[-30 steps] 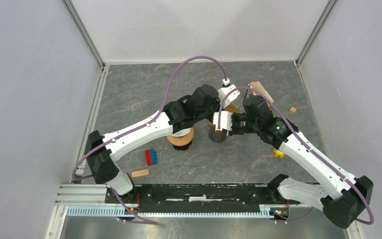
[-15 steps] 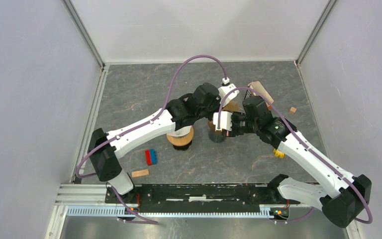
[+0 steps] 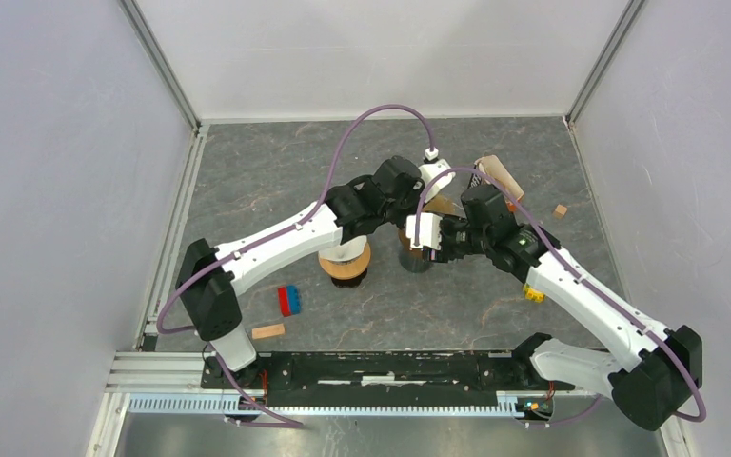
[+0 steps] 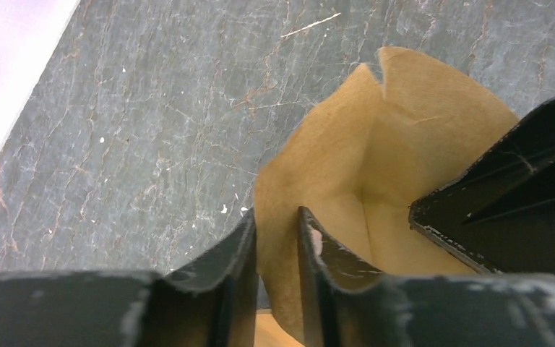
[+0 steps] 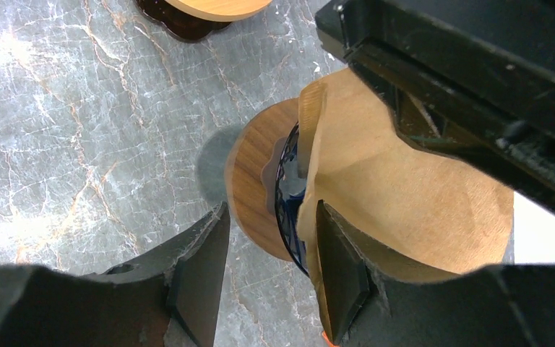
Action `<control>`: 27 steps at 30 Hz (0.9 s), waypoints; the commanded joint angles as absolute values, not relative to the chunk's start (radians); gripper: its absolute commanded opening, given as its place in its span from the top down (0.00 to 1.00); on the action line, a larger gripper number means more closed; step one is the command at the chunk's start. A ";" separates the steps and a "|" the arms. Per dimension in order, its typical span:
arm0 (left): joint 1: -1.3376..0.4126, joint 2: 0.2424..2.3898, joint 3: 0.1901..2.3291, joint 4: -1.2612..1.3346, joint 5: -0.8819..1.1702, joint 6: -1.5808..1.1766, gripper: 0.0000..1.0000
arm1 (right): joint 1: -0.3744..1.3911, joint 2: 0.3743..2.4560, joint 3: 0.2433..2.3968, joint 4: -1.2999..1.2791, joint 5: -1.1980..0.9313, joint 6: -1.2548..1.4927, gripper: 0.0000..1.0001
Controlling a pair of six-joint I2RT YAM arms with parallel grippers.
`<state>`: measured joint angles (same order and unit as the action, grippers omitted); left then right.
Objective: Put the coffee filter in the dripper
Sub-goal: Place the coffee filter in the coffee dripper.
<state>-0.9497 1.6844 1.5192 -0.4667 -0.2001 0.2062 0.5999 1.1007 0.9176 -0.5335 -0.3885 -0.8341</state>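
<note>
The brown paper coffee filter (image 4: 405, 137) stands opened into a cone. My left gripper (image 4: 276, 217) has its two fingers a little apart, one on each side of the filter's near wall, so it is open. In the right wrist view the filter (image 5: 412, 195) sits in the dark glass dripper (image 5: 289, 188) with its wooden collar (image 5: 253, 173). My right gripper (image 5: 271, 210) is open: one finger is inside the filter, the other outside the collar, not touching it. From above, both grippers meet over the dripper (image 3: 417, 259), which they largely hide.
A second wood-topped dark stand (image 3: 345, 264) sits just left of the dripper. A blue and red brick (image 3: 289, 300) and a wooden block (image 3: 267, 331) lie near left. A yellow brick (image 3: 533, 293), a small wooden cube (image 3: 560, 210) and a brown pack (image 3: 497, 174) are on the right.
My left gripper's fingers, shut a second ago, have parted around the filter wall. The right gripper's fingers have spread wider. Both arms have crept slightly farther over the dripper.
</note>
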 commanded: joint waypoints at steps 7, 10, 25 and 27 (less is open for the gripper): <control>-0.938 1.668 1.534 -0.429 -0.222 0.246 0.47 | 0.597 1.118 0.910 -0.492 -0.431 -0.836 0.46; -0.935 1.667 1.521 -0.421 -0.232 0.251 0.43 | 0.597 1.123 0.911 -0.494 -0.434 -0.836 0.46; -0.909 1.689 1.484 -0.408 -0.212 0.219 0.38 | 0.594 1.138 0.882 -0.480 -0.445 -0.852 0.45; -0.909 1.699 1.486 -0.405 -0.195 0.217 0.37 | 0.595 1.152 0.882 -0.493 -0.446 -0.866 0.45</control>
<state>-0.9154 1.6890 1.4879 -0.4458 -0.2104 0.2111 0.5999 1.1332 0.8921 -0.4789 -0.4278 -0.8471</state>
